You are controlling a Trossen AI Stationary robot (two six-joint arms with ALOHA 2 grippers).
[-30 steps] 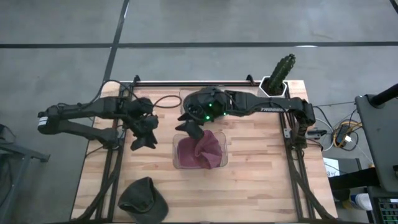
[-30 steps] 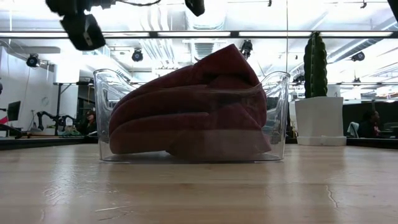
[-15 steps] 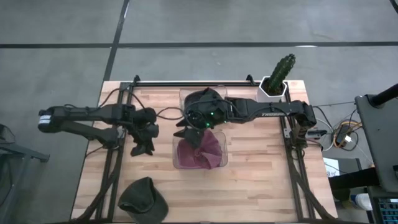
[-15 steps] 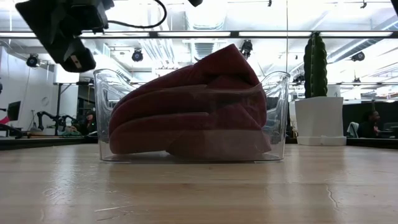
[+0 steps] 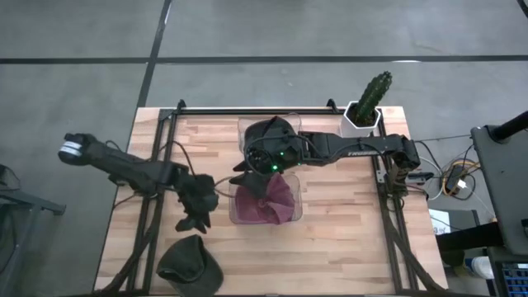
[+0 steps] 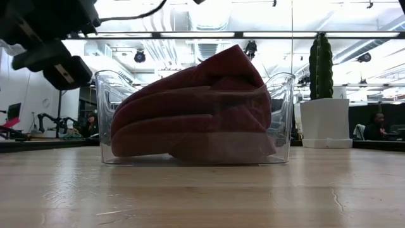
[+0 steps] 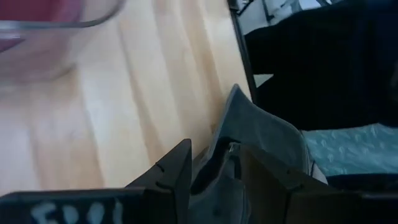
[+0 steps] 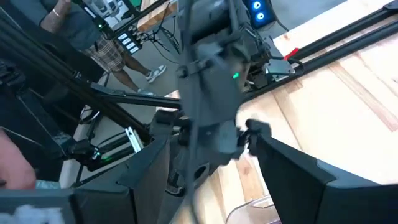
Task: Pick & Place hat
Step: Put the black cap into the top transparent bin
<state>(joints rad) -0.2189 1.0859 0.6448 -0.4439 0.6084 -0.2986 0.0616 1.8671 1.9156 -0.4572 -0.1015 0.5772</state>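
Two sets of spread jaws: left gripper (image 5: 195,221) near grey hat (image 5: 190,264), right gripper (image 5: 254,183) over bin (image 5: 295,213)

A tall green cactus in a hexagonal white pot (image 5: 368,102) stands at the far right corner of the light wooden slatted table (image 5: 338,239). Using that cactus as landmark, a clear plastic rectangular bin (image 6: 280,120) sits near the table's middle, well apart from it, holding a crumpled dark red cloth (image 6: 196,111).
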